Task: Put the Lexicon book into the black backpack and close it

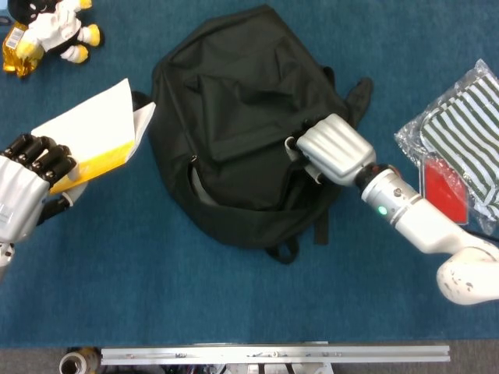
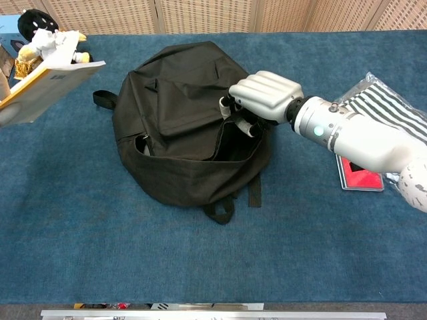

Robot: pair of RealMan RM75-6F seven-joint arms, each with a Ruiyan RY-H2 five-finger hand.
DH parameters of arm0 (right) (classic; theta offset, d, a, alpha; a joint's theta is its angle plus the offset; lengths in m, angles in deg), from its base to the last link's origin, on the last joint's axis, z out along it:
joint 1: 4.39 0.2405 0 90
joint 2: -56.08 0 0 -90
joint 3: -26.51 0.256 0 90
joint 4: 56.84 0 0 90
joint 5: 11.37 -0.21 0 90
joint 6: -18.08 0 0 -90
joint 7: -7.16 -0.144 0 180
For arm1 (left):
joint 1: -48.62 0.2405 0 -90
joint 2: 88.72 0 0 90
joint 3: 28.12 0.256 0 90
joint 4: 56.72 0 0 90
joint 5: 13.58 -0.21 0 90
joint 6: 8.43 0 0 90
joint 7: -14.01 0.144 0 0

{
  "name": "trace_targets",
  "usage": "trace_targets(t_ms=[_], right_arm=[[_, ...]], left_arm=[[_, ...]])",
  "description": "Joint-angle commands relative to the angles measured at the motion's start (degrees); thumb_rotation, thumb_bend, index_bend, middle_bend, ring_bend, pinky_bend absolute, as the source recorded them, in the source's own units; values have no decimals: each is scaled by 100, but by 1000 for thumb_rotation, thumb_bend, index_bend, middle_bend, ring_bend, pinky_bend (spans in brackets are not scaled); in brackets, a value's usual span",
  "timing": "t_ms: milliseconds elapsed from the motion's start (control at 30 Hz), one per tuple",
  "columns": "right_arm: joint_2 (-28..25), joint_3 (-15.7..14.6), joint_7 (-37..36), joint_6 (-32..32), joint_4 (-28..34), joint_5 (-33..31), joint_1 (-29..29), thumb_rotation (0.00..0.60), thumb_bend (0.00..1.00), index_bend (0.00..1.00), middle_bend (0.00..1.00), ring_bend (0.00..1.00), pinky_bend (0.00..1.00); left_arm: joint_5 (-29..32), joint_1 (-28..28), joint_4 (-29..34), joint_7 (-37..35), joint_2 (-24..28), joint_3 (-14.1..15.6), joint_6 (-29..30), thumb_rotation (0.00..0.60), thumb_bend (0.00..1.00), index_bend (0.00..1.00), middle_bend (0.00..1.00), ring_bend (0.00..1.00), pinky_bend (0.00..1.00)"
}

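The black backpack (image 1: 234,117) lies flat mid-table, its zip opening (image 2: 230,143) gaping along the near right side. My right hand (image 1: 331,148) sits on the bag's right part with fingers curled over the upper edge of that opening, holding the fabric up; in the chest view this hand (image 2: 263,97) is raised above the dark gap. The Lexicon book (image 1: 97,136), white with a yellow band, is held tilted off the table at the far left by my left hand (image 1: 27,183). In the chest view the book (image 2: 47,83) hangs left of the bag, clear of it.
A black, white and yellow plush toy (image 1: 47,27) lies at the back left corner. A clear bag with striped cloth (image 1: 460,132) and a red card (image 1: 444,191) lie at the right. A metal rail (image 1: 273,354) runs along the front edge.
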Motion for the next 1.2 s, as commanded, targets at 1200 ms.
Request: trace_targets(t_ms=[1200], right_arm=[[1869,2250,602,2240,-571,-2921,961,600,877,923,802,779,1000]], left_arm=[[-947,-398,118,-80,315,157,384,600,362,639,609,487,501]])
